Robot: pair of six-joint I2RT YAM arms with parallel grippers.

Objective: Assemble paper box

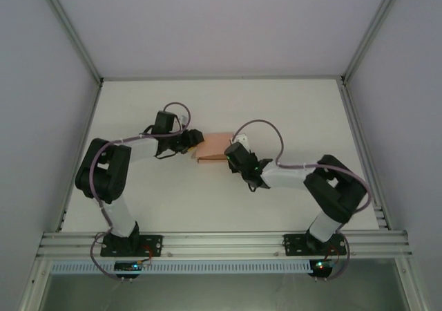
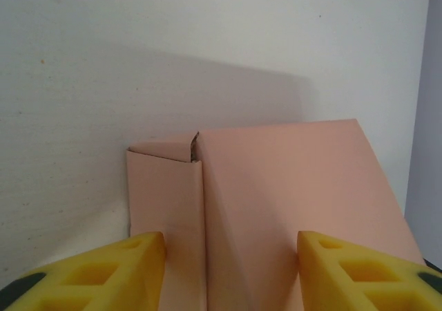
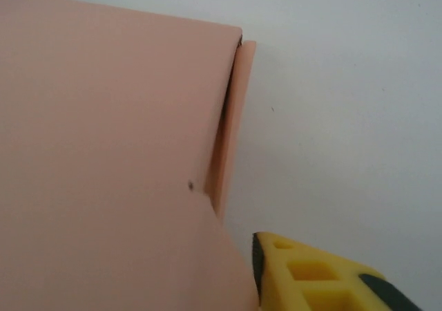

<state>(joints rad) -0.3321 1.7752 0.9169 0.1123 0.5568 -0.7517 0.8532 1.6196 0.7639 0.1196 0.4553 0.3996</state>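
Mid-table, box (image 1: 214, 146) sits between both grippers, long axis seemingly left-right. Left gripper (image 2: 231, 249) at its left end, jaws spread over the card. Right gripper (image 1: 233, 157) at its right end, state unclear. Both equally near.

Soft, even light fills the top view, a little dim and grainy, with only faint shadows. In the left wrist view the paper box (image 2: 290, 200) throws a broad, soft-edged shadow across the white table (image 2: 69, 83) behind it. The right wrist view is bright and flat, its close card surface slightly soft.
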